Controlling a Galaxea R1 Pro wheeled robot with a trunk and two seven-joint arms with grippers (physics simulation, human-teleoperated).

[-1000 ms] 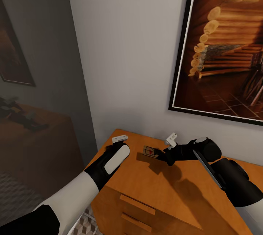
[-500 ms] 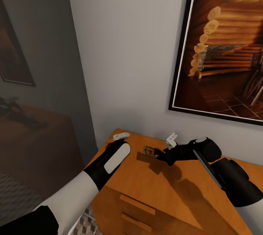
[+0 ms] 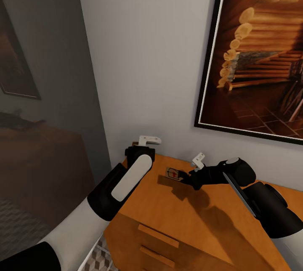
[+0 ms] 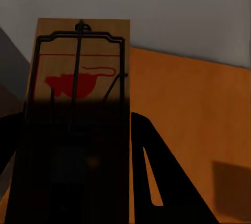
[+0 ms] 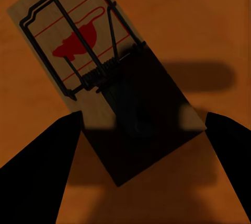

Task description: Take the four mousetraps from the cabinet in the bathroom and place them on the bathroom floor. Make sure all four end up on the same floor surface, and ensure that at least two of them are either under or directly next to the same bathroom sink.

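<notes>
One mousetrap [image 4: 78, 51], a tan board with dark wire and a red mark, stands on end between the dark fingers of my left gripper [image 4: 78, 182], which is shut on it. In the head view my left gripper [image 3: 135, 152] hangs above the far left corner of the orange-brown cabinet [image 3: 168, 212]. A second mousetrap [image 3: 172, 174] lies flat on the cabinet top [image 5: 209, 15]. My right gripper [image 3: 184, 177] holds this mousetrap [image 5: 78, 41], with its fingers [image 5: 52, 151] closed on either side of the trap's near end.
A large framed picture [image 3: 261, 52] hangs on the pale wall behind the cabinet. A dark wall panel [image 3: 38, 94] rises at the left. Drawer handles [image 3: 158, 235] show on the cabinet front, with patterned floor tiles [image 3: 101, 254] below its left edge.
My left arm has risen from the cabinet top toward the wall, carrying its mousetrap. The right arm and the trap in front of it have stayed put.
</notes>
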